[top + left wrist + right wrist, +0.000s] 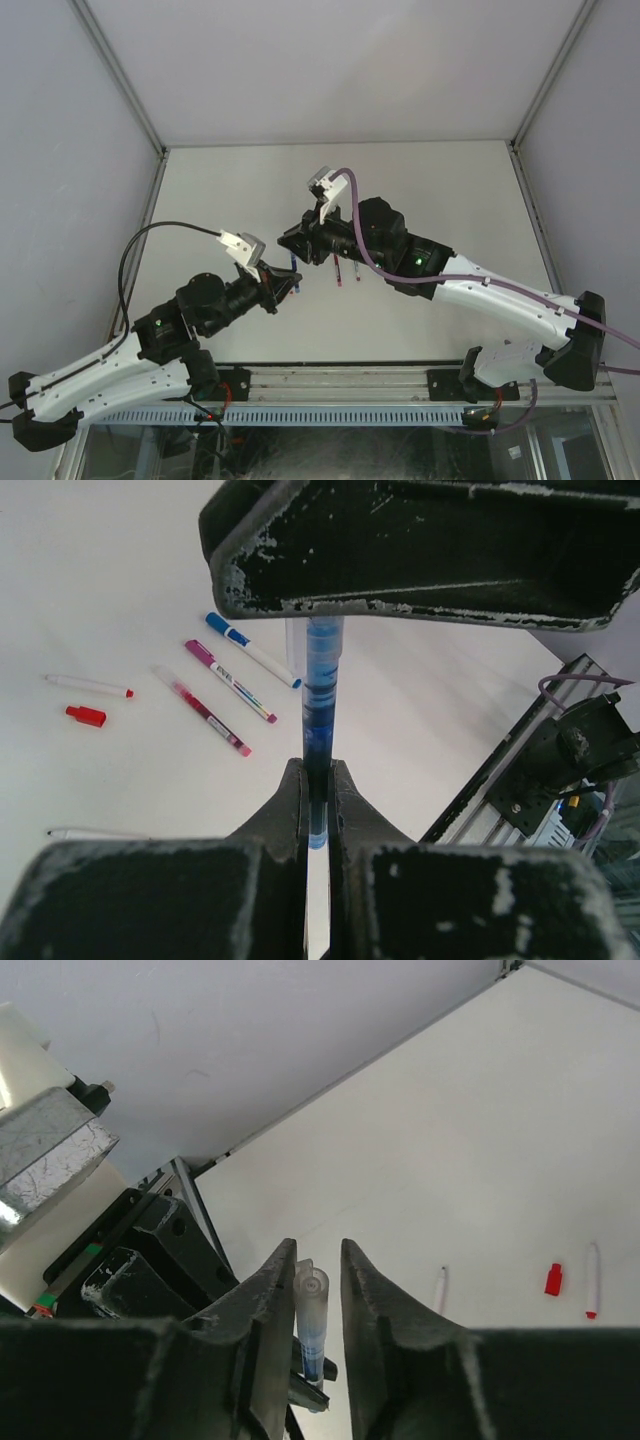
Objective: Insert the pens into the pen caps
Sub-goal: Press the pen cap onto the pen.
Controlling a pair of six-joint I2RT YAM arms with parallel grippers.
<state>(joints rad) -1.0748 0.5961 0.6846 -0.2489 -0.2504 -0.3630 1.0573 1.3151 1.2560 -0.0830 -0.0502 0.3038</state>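
Left arm (pixel 150 340): one; white shell with black joints; reaches from the near left corner slantwise to mid-worktop.
Left tool (pixel 318 772): two black, scuffed fingers, clamped tight on the blue pen near its near end.
Blue pen (pixel 322 690): one; round translucent barrel showing blue inside, clear at the far end; held above the worktop, bridging the two tools.
Right tool (pixel 317 1252): two black, worn fingers, jaws partly apart, one on each side of the pen's clear end; the pen lies against one finger, with a gap at the other.
Right arm (pixel 480 285): one; reaches from the near right corner leftward to mid-worktop.
Row of pens: three, lying side by side on the worktop: blue-ended pen (pixel 250 650), magenta-ended pen (pixel 230 682), red-ended pen (pixel 205 712).
Red-tipped pens: two; thin white barrels; first red-tipped pen (pixel 592 1280), second red-tipped pen (pixel 441 1288), well apart.
Red cap (pixel 86 716): one; short opaque plastic; lies just beside the first red-tipped pen, not touching.
Worktop (pixel 120 570): white, flat, matte.
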